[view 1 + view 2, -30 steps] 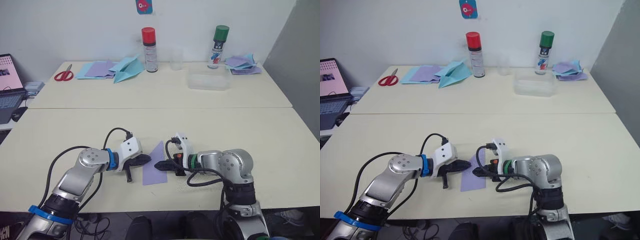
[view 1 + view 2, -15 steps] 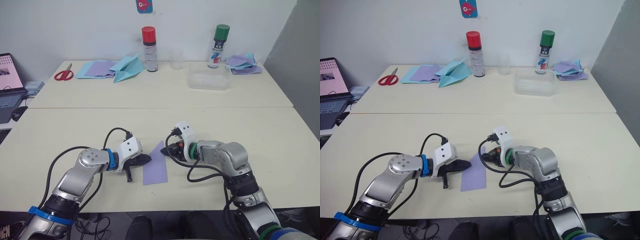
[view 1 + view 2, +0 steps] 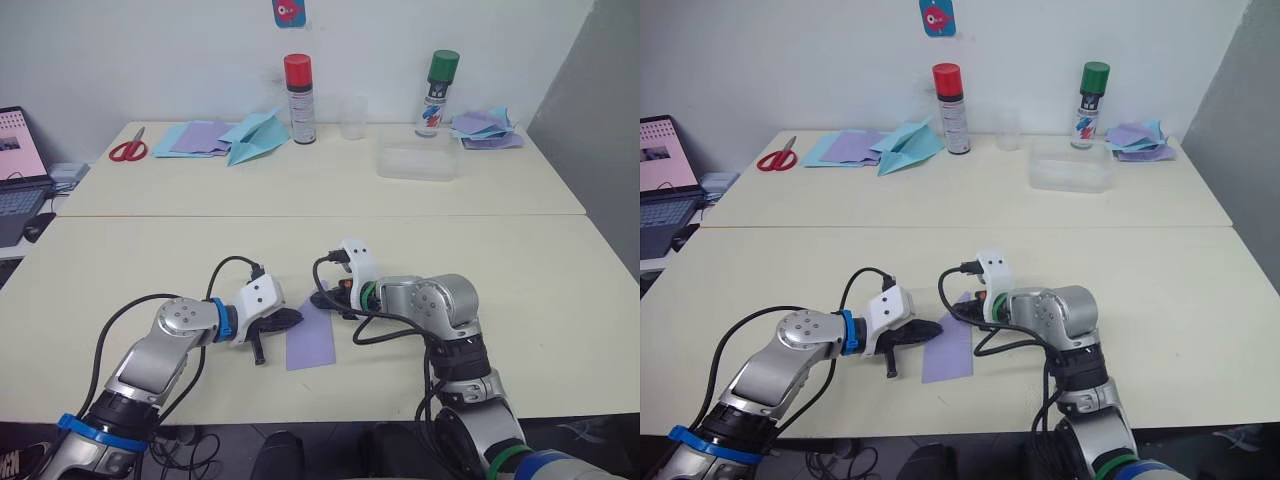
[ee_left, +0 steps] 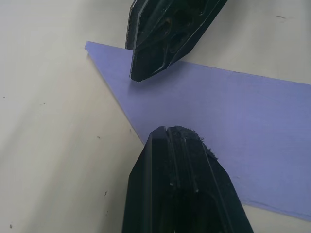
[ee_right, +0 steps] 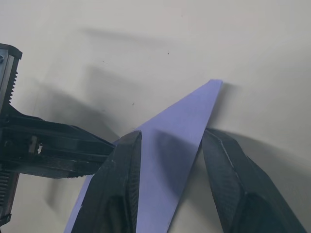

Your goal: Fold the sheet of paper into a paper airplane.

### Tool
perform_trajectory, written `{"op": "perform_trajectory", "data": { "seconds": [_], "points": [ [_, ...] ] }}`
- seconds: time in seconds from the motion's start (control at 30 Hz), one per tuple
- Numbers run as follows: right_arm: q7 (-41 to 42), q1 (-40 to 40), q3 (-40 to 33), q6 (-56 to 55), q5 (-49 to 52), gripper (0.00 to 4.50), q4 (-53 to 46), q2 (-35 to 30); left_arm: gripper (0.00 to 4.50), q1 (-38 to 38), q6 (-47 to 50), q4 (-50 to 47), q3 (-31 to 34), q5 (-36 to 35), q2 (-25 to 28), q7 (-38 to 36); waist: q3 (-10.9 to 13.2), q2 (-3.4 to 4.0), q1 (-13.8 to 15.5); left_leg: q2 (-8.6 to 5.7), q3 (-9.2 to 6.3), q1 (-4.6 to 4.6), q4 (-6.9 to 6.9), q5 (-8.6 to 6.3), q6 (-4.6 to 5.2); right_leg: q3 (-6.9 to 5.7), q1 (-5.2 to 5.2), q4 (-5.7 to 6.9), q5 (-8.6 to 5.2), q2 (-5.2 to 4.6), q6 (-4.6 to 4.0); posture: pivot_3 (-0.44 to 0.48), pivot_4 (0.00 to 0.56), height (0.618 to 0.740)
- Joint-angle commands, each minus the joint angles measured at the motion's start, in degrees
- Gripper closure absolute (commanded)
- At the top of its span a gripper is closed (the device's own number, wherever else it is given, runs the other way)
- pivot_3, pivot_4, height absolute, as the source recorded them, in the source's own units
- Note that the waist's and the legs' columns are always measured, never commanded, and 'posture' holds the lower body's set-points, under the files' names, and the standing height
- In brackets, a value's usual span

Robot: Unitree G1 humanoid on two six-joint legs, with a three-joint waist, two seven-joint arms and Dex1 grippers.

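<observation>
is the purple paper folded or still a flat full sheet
Folded. The paper lies flat on the table as a narrow shape tapering to a point, not a rectangle.

Two silver-grey metal arms with round, screw-studded joint housings. White plastic wrist modules ahead of each joint, fed by looping black cables. Blue ring at the left wrist, blue band near the left elbow; green ring at the right wrist. Left gripper (image 3: 283, 320) and right gripper (image 3: 326, 299): two black, tapered, matte fingers (image 5: 119, 187) each.
</observation>
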Motion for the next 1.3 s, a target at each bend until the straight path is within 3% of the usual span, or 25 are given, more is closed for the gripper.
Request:
{"op": "perform_trajectory", "data": {
  "seconds": [0.03,0.13,0.27,0.43,0.57,0.67,0.77,0.8,0.93,1.13,1.3],
  "points": [
    [1.7,0.2,0.6,1.6,1.7,2.52,-0.2,-0.4,4.50,2.3,2.5,3.7,-2.3,2.7,0.1,1.2,0.0,0.00,0.0,0.00,0.00,0.00,0.00,0.00,0.00,0.00,0.00,0.00,0.00,0.00,0.00,0.000,0.150,0.740],
    [2.6,0.6,0.1,2.2,2.3,3.15,-0.6,-0.9,4.50,2.2,2.5,3.8,-2.2,2.8,0.1,1.3,0.0,0.01,0.0,0.00,0.01,0.00,0.00,0.00,0.00,0.01,0.00,-0.01,0.00,0.00,0.00,0.000,0.150,0.740],
    [2.8,0.8,-0.7,2.4,2.4,4.47,-0.4,-0.5,4.50,2.0,2.6,4.0,-2.2,2.7,0.0,1.4,0.0,0.05,0.0,0.00,0.00,-0.01,0.00,0.00,0.00,0.00,-0.01,-0.01,0.00,0.00,0.00,0.000,0.150,0.740],
    [3.4,1.1,-1.1,1.5,2.3,4.47,0.1,-0.7,4.50,2.2,2.8,3.6,-0.8,1.8,0.2,1.4,0.0,0.06,0.0,0.00,0.00,-0.01,0.00,0.00,0.00,0.00,-0.02,-0.01,0.00,0.00,0.00,0.000,0.150,0.740],
    [5.6,0.9,-1.0,-0.3,3.2,4.47,1.6,-1.5,4.50,2.0,3.4,1.7,5.6,-4.0,0.5,0.8,0.2,-0.01,-0.4,0.01,0.00,-0.09,-0.01,0.00,0.00,-0.01,-0.08,-0.01,-0.01,0.01,-0.01,0.000,0.150,0.740],
    [13.0,-0.5,5.0,-4.6,3.9,4.47,3.1,-7.4,4.50,-1.0,6.4,0.3,12.5,-11.3,2.9,-2.2,0.6,-0.19,-1.0,0.05,-0.06,-0.33,0.00,0.00,0.00,-0.08,-0.30,0.01,0.00,0.08,0.00,0.000,0.150,0.740],
    [19.0,-1.8,9.6,-8.7,4.2,4.47,3.9,-11.8,4.50,-4.1,9.6,-0.3,14.7,-15.3,6.4,-6.7,1.0,-0.33,-1.0,0.03,-0.11,-0.69,0.01,0.01,0.01,-0.14,-0.63,0.04,0.00,0.16,0.00,0.000,0.150,0.740],
    [20.1,-2.1,10.3,-9.3,4.5,4.50,4.1,-12.5,3.96,-4.6,10.2,-0.6,14.7,-16.0,7.2,-7.8,1.0,-0.33,-1.0,0.03,-0.11,-0.76,0.01,0.01,0.01,-0.13,-0.69,0.02,0.00,0.18,-0.01,0.000,0.150,0.740],
    [25.1,-4.6,12.1,-11.2,5.9,4.50,4.9,-14.2,2.82,-9.0,10.4,0.1,13.0,-16.6,10.6,-13.5,1.0,-0.35,-0.9,0.00,-0.02,-1.25,0.07,0.01,0.01,-0.05,-1.05,-0.06,-0.08,0.17,0.13,0.000,0.150,0.740],
    [34.8,-7.8,19.5,-17.7,5.1,4.50,2.7,-18.5,0.96,-16.2,7.4,5.1,5.9,-12.1,10.2,-18.8,1.4,-0.50,-0.7,-0.01,-0.06,-1.45,0.12,0.01,0.01,-0.13,-1.20,-0.04,-0.08,0.17,0.14,0.000,0.150,0.740],
    [37.6,-7.5,22.2,-19.5,5.1,4.50,-0.6,-20.2,0.96,-19.5,5.7,8.9,1.7,-9.8,9.1,-21.8,1.4,-0.52,-0.6,-0.01,-0.08,-1.45,0.18,0.01,0.01,-0.15,-1.20,0.01,-0.08,0.19,0.14,0.000,0.150,0.740]
  ]
}}
